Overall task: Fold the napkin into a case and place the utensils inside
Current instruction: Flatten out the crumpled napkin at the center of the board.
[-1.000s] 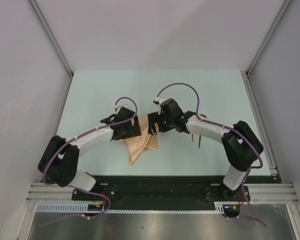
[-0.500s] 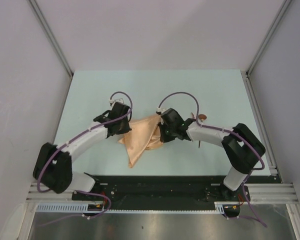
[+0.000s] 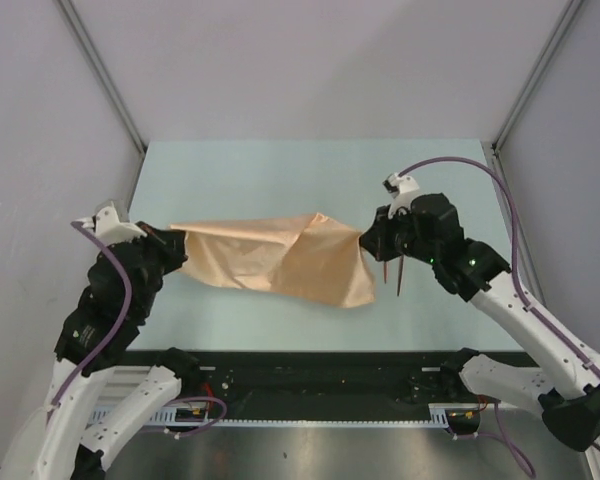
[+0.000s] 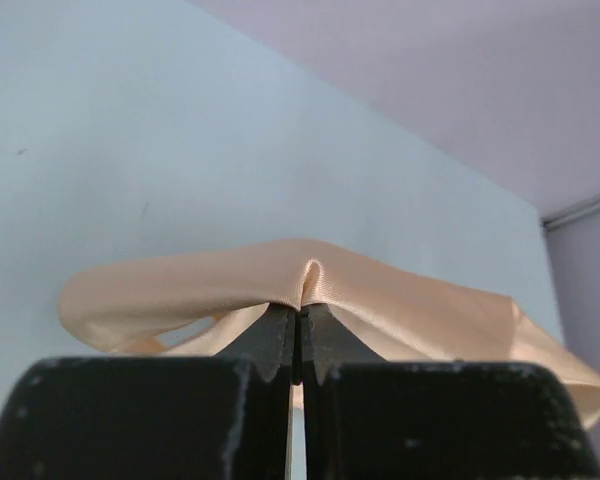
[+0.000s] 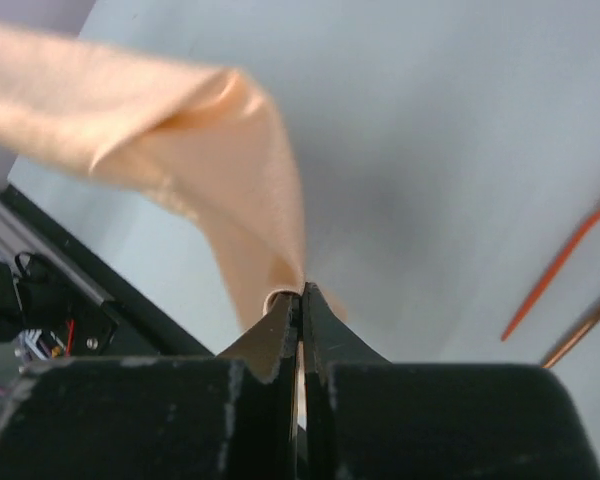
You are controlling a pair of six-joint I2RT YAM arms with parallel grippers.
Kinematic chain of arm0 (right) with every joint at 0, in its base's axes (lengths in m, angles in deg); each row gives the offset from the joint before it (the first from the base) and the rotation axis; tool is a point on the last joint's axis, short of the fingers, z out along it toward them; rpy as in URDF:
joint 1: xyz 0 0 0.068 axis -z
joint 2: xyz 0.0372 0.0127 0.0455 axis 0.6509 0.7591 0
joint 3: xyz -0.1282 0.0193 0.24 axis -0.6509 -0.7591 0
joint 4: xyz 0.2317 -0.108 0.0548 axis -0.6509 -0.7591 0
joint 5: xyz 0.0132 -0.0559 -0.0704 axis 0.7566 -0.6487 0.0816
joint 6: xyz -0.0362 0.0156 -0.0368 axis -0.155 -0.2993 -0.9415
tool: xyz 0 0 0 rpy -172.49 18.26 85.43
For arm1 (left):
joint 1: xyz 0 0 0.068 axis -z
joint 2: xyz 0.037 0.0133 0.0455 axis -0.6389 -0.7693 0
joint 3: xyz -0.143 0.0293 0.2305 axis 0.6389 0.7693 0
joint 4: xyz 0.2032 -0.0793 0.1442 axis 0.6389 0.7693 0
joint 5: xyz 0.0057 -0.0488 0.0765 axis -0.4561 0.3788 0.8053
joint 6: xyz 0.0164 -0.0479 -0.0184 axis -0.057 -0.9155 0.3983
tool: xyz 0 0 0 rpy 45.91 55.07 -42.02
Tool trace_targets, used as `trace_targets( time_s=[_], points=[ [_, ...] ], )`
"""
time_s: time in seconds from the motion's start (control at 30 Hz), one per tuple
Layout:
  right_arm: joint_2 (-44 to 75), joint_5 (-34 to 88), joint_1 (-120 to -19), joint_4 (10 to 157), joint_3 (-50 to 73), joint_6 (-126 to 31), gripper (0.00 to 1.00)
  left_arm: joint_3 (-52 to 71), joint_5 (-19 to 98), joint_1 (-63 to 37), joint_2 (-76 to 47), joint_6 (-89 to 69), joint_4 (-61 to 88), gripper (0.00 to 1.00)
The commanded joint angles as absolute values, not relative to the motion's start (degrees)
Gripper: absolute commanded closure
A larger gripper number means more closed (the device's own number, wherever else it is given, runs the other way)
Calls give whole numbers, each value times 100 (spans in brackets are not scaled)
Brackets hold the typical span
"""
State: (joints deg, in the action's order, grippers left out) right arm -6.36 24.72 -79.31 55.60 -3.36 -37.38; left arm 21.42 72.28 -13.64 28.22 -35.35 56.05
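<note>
One soft peach-orange cloth napkin (image 3: 280, 262); two thin reddish-brown wooden utensils (image 5: 565, 263); two black claws, the left claw (image 4: 300, 312) and the right claw (image 5: 300, 298).

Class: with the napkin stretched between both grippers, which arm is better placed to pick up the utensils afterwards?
Right, most likely. The utensils lie close beside the right gripper, far from the left gripper. Both are shut on the napkin, so it must release first.

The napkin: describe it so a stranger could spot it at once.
Over the pale green table hangs the napkin, a stretched peach-orange cloth pinched at its ends by the left gripper and the right gripper. It is the only soft thing; the utensils nearby are thin reddish sticks.
</note>
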Motion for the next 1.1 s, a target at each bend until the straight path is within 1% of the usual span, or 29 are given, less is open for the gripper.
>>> trace_targets(
  time_s=[0.0, 0.03, 0.07, 0.1, 0.13, 0.17, 0.2, 0.23, 0.27, 0.3, 0.33, 0.37, 0.4, 0.5, 0.53, 0.57, 0.6, 0.63, 0.67, 0.73, 0.77, 0.8, 0.87, 0.93, 1.0, 1.07],
  points=[
    [67, 3952, -6797, 5537, -119, -3575, 100, 1892, 8039, -1623, 1719, -3723, 6385, 100],
    [330, 4224, -6420, 5537, 30, -3583, 100, 1743, 8074, -1755, 1418, -3810, 6447, 100],
    [925, 4244, -6286, 5624, 328, -3592, 100, 1498, 8083, -1887, 1041, -3837, 6465, 100],
    [1235, 4253, -6189, 5677, 505, -3566, 100, 1391, 8031, -2245, 359, -3890, 6465, 100],
    [1577, 4462, -6023, 5643, 741, -3583, 100, 1286, 7761, -2474, -66, -4012, 6439, 100],
    [2355, 4577, -5969, 5634, 1248, -3592, 100, 1145, 7610, -2659, -427, -4092, 6378, 100],
    [2676, 4596, -5925, 5686, 1436, -3566, 84, 1031, 7374, -3044, -787, -4188, 6368, 100],
    [3036, 4535, -5846, 5678, 1682, -3583, 73, 856, 7067, -3179, -1591, -4198, 6394, 85],
    [3501, 4395, -5802, 5608, 1884, -3575, 60, 436, 7195, -3223, -1939, -4215, 6560, 54],
    [3697, 4176, -5793, 5581, 2173, -3601, 46, 197, 7257, -3224, -2342, -4233, 6623, 28],
    [3803, 3800, -5801, 5563, 2272, -3679, 40, -14, 7327, -3215, -2869, -4085, 6719, 6],
    [3883, 3640, -5836, 5354, 2386, -3810, 35, -469, 7406, -3206, -3091, -4127, 7164, 1],
    [3945, 3447, -5871, 5204, 2518, -3864, 27, -586, 7407, -3154, -3181, -4119, 7220, 1],
    [3666, 2857, -6213, 5045, 2187, -3891, 16, -211, 7749, -2760, -2884, -3724, 6958, 0],
    [3560, 2673, -6301, 5080, 1811, -3873, 15, -18, 7723, -2680, -2717, -3689, 6914, 0],
    [3489, 2628, -6398, 5149, 1624, -3804, 14, 549, 7619, -2627, -2385, -3775, 6826, 0],
    [3427, 2610, -6582, 5176, 1475, -3716, 13, 929, 7183, -2530, -2156, -3898, 6747, 0],
    [3374, 2444, -6653, 5194, 1186, -3672, 13, 1307, 6969, -2503, -1988, -4195, 6668, 0],
    [3365, 2269, -6741, 5290, 1070, -3654, 14, 1937, 6837, -2477, -1838, -4389, 6693, 0],
    [3435, 1743, -6882, 5370, 885, -3697, 17, 2451, 6747, -2459, -1460, -4987, 6842, 0],
    [3496, 1609, -6882, 5335, 823, -3697, 18, 2897, 6800, -2416, -1320, -5215, 6904, 0],
    [3514, 1503, -6874, 5352, 779, -3689, 22, 3111, 6800, -2389, -1109, -5505, 6861, 1],
    [3550, 1301, -6865, 5422, 674, -3706, 25, 3471, 6783, -2363, -1020, -5735, 6825, 0],
    [3576, 1230, -6865, 5431, 621, -3689, 28, 3552, 6922, -2363, -1159, -6147, 7017, 0],
    [3559, 1169, -6865, 5431, 533, -3636, 33, 3526, 7055, -2363, -1370, -6472, 7422, 3],
    [3489, 1046, -6900, 5458, 445, -3566, 34, 3595, 6890, -2363, -1651, -6536, 7354, 5]
  ],
)
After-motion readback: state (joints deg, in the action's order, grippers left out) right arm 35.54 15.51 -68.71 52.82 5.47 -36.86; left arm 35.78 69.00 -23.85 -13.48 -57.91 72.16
